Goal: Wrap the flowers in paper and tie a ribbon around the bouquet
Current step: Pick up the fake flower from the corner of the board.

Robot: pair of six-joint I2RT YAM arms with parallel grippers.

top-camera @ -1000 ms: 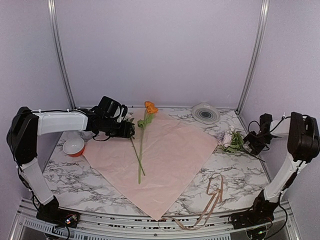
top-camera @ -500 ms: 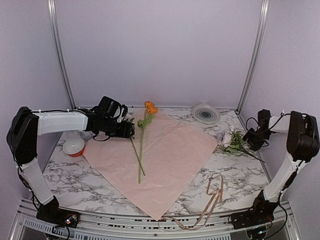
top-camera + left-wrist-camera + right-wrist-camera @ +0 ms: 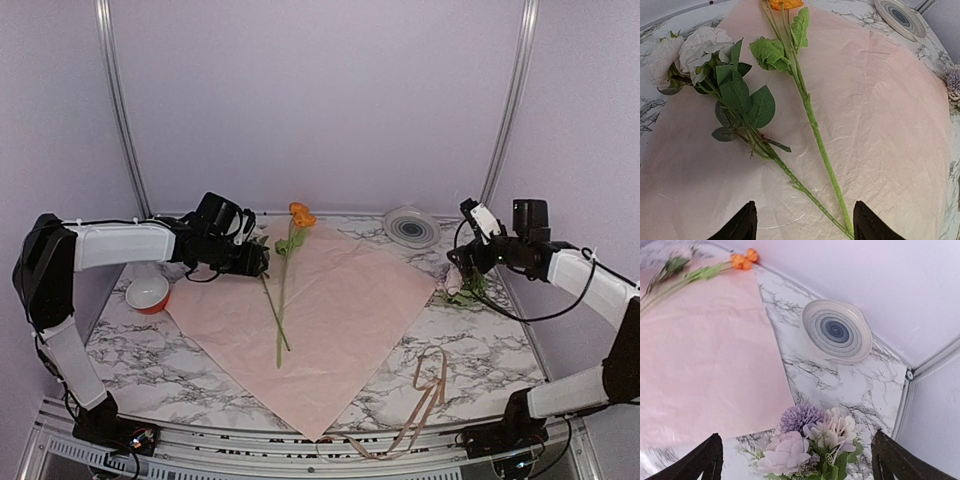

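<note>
Enclosure, three-sided.
- Back wall [image 3: 320, 100]: plain, matte, pale lilac.
- Left wall [image 3: 50, 120] and right wall [image 3: 590, 120]: the same lilac, closing in toward the back.
- Corner posts: two slim aluminium uprights, left post [image 3: 120, 110] and right post [image 3: 507, 110]. Each stands where a side wall meets the back wall and leans slightly outward toward the top in the overhead view.
- Table [image 3: 490, 340]: white marble-pattern top with grey veining, running up to the walls on three sides.
- Front rail [image 3: 250, 440]: ribbed aluminium extrusion along the near edge.
- Light: even and diffuse, with faint, soft-edged shadows.
</note>
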